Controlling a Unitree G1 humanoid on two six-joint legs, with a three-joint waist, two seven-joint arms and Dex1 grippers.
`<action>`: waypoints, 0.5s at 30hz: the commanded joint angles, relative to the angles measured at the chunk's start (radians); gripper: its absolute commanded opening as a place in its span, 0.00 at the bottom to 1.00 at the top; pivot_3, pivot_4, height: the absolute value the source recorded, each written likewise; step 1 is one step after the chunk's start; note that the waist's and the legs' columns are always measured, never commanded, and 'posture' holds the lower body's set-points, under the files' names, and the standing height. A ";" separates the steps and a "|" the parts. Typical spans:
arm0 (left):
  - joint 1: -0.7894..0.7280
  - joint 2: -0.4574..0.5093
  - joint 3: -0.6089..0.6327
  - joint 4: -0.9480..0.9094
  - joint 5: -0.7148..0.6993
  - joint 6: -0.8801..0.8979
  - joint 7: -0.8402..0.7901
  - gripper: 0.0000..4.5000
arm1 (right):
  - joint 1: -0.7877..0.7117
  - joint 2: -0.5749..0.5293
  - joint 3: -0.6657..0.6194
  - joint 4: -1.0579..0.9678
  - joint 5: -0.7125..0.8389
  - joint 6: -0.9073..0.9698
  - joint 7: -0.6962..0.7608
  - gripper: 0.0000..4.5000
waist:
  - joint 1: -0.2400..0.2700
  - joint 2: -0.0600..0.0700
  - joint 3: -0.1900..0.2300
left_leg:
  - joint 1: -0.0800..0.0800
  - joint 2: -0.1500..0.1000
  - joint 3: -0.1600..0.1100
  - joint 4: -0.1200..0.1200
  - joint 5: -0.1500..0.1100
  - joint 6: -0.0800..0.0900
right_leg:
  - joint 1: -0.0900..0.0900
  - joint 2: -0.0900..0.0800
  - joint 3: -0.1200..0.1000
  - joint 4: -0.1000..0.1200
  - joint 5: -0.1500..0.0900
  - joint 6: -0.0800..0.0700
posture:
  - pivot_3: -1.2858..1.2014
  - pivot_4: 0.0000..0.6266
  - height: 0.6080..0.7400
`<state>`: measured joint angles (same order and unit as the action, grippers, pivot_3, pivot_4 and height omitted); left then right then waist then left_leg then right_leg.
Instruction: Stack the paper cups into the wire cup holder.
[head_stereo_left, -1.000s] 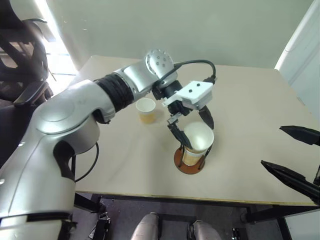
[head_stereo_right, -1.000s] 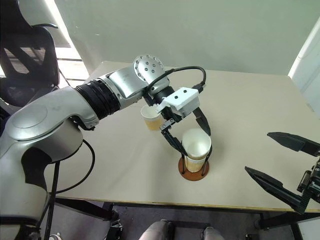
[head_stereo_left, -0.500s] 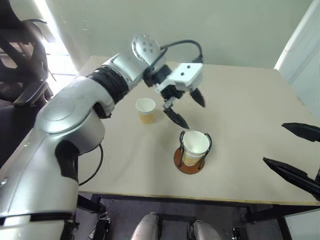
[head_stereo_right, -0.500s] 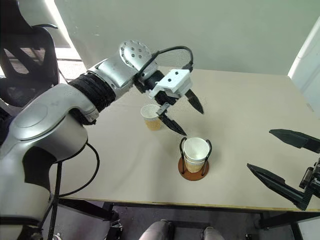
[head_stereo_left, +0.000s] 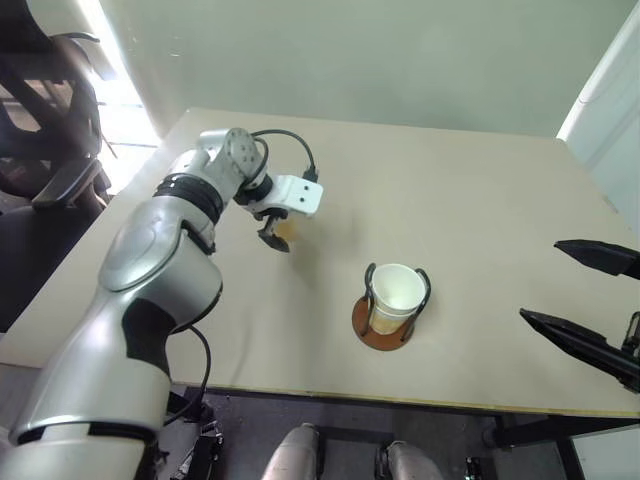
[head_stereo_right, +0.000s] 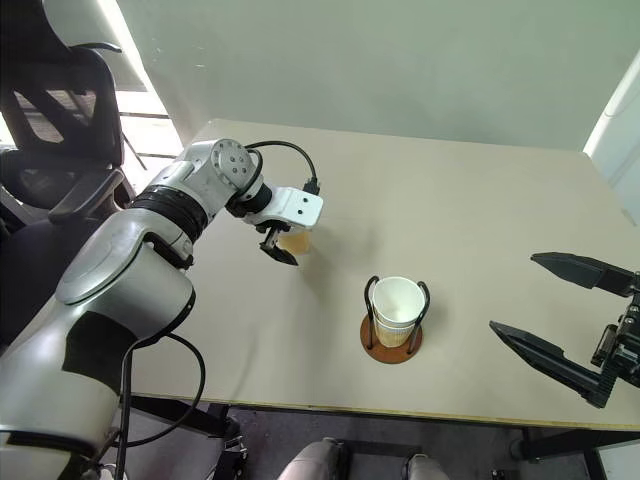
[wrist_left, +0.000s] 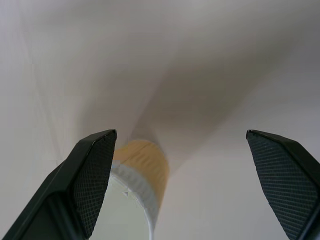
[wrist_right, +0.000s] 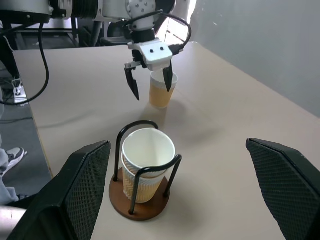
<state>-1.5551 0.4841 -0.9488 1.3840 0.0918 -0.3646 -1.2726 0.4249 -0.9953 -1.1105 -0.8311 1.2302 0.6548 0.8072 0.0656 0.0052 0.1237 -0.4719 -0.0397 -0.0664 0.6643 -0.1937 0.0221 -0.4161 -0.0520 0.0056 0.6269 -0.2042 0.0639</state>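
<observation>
**Left gripper poised over the last loose cup**

The table carries all task items. The landmark is the wire cup holder, which stands near the table's front edge, upright on its round brown base.

The left arm reaches across the table to a point behind the holder and to its left. The left gripper hangs there with its jaws spread wide and nothing between them. The right gripper waits well to the right of the holder, jaws likewise wide apart and empty.

Two stacked cups sit nested inside the holder, between the wire loops, rims just above the wire tops. The loose cup stands upright on the table behind and to the left of the holder, well apart from it. In the left wrist view the loose cup lies near one finger, off-centre in the gap; whether they touch cannot be determined.

Handling judgement: the cup is likely very light, thin-walled and easily crushed or tipped. Grip across the outer wall just below the stiffer rolled rim, with light closing force. The jaws probably need centring on the cup before closing, otherwise one finger may push it over.
</observation>
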 joint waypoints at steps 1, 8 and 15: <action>0.010 -0.011 0.100 0.001 0.081 -0.002 0.069 0.99 | 0.000 -0.006 -0.026 -0.002 0.005 0.007 0.008 1.00 | 0.000 0.000 0.000 | 0.000 0.000 0.000 0.000 0.000 0.000 | 0.000 -0.001 0.000 0.000 0.000 0.002 | 0.52 0.24 1.00; -0.027 -0.034 0.362 -0.011 0.071 -0.016 0.007 0.99 | 0.000 -0.018 -0.042 0.006 0.013 0.033 0.021 1.00 | 0.000 0.000 0.000 | -0.001 -0.001 0.001 0.000 -0.001 0.001 | 0.000 -0.001 0.000 0.000 0.000 0.006 | 0.52 0.24 1.00; -0.063 0.049 0.429 -0.012 0.185 -0.008 -0.051 0.99 | -0.045 -0.049 0.014 0.043 -0.014 0.032 0.042 1.00 | -0.011 0.001 0.000 | 0.002 -0.001 0.002 -0.002 -0.001 0.001 | 0.000 0.000 0.002 0.000 -0.006 0.015 | 0.52 0.24 1.00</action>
<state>-1.5940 0.5074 -0.5371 1.3791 0.2457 -0.3741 -1.3089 0.3898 -1.0334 -1.1017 -0.8020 1.2219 0.6910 0.8383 0.0549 0.0058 0.1233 -0.4696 -0.0401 -0.0643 0.6623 -0.1948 0.0233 -0.4166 -0.0526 0.0083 0.6273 -0.2104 0.0787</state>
